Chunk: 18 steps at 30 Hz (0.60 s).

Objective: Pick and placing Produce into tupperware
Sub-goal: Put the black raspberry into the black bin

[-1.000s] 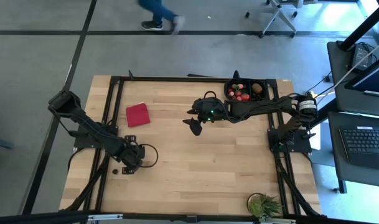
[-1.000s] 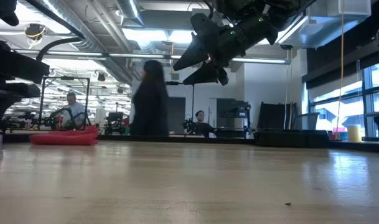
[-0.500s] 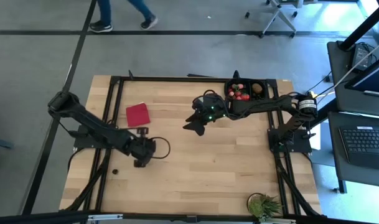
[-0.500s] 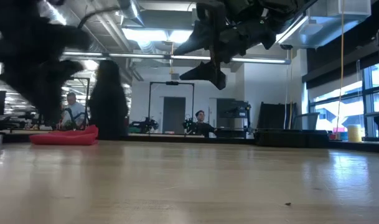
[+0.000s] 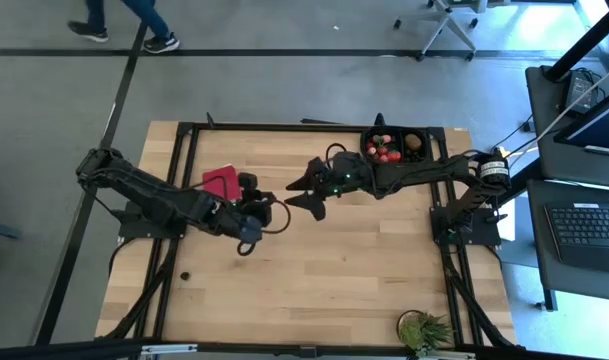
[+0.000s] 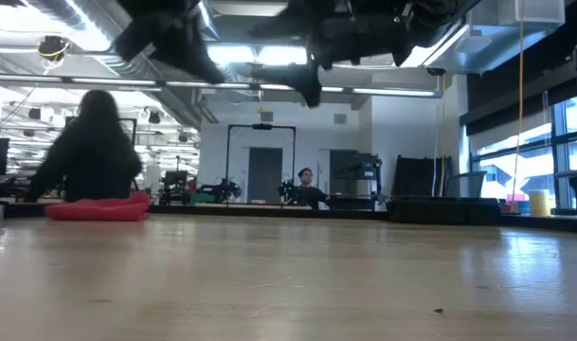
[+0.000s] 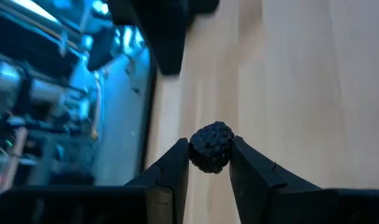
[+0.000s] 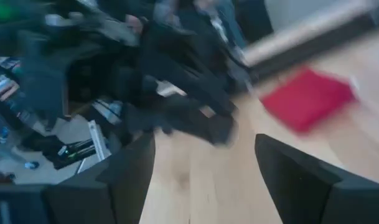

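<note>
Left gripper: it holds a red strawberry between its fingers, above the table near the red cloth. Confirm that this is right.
Not right in one respect. The left gripper is shut on a dark, bumpy blackberry-like piece, not a red strawberry; the left wrist view shows it pinched between the fingers. The rest stands: in the high view the gripper is above the table near the red cloth.

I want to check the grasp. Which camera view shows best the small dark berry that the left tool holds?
The left wrist view: the dark berry fills the gap of the left tool, pinched between both fingers. In the high view that tool hides it; the low and right wrist views do not show it.
</note>
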Each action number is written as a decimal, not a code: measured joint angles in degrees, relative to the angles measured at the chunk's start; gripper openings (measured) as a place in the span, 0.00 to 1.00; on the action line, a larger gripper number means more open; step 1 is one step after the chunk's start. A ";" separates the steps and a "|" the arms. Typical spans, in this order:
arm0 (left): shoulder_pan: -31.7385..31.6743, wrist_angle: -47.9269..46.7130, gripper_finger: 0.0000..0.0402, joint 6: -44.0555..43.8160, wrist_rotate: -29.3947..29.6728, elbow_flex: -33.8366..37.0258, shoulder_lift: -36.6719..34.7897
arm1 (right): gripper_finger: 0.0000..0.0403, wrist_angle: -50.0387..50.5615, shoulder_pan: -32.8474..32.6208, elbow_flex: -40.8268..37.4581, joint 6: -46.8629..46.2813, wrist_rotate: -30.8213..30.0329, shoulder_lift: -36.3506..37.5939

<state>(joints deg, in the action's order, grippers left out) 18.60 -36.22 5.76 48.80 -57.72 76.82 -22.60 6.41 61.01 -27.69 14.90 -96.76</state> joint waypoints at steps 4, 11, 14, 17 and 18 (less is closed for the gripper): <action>-1.35 6.71 0.21 8.42 0.49 -0.36 0.00 | 0.69 -4.90 -1.10 0.02 2.85 -0.90 0.01; -3.12 13.55 0.24 16.90 3.21 -0.39 0.00 | 0.69 -4.94 -1.75 0.00 7.25 -6.88 0.00; -3.42 14.77 0.23 18.65 3.28 -0.39 0.00 | 0.69 -4.86 -1.75 0.00 7.78 -8.20 -0.30; -3.38 14.98 0.21 18.86 3.27 -0.39 0.00 | 0.69 -4.64 -1.75 -0.02 7.73 -8.54 -0.34; -3.38 14.96 0.21 18.91 3.25 -0.39 0.00 | 0.69 -4.65 -1.75 -0.02 7.55 -8.57 -0.34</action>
<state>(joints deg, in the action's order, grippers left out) 15.22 -21.26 24.67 52.05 -58.11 76.82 -27.24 4.67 60.99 -20.15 6.33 -97.10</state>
